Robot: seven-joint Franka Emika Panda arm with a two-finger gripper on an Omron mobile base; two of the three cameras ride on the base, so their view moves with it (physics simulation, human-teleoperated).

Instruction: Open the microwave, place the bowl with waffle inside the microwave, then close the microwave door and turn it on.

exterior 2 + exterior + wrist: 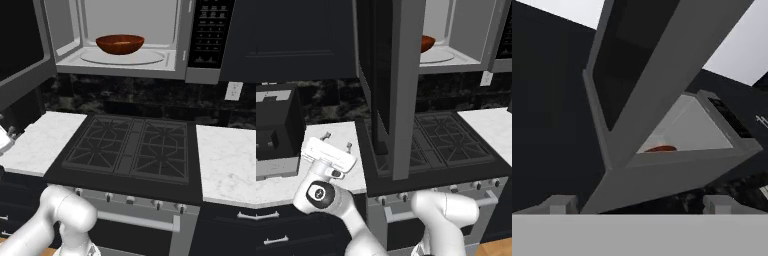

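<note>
- Microwave: mounted above the stove, cavity open; light grey interior, round turntable on the floor of the cavity; well above and ahead of the gripper.
- Bowl: reddish-brown, upright, resting on the turntable near the middle of the cavity; contents not discernible. Seen from the hand view as a thin red sliver beyond the lower edge of the cavity.
- Microwave door: swung wide open, standing edge-on toward the left base camera; grey frame, dark glass; hanging out over the left part of the stove, above and just ahead of the gripper. In the hand view, rising diagonally across the picture.
- Control strip: dark, on the right side of the cavity, far from the gripper.
- Gripper: low, over the white counter left of the stove, pointing upward toward the door; jaws spread wide, nothing between them, touching nothing.
- Stove: black, grates bare; open room between its top and the underside of the microwave.
- White counter: bare stretch right of the stove; another stretch below and beside the gripper.
- Black countertop appliance: boxy, on the counter just beyond the gripper, away from the stove.
</note>
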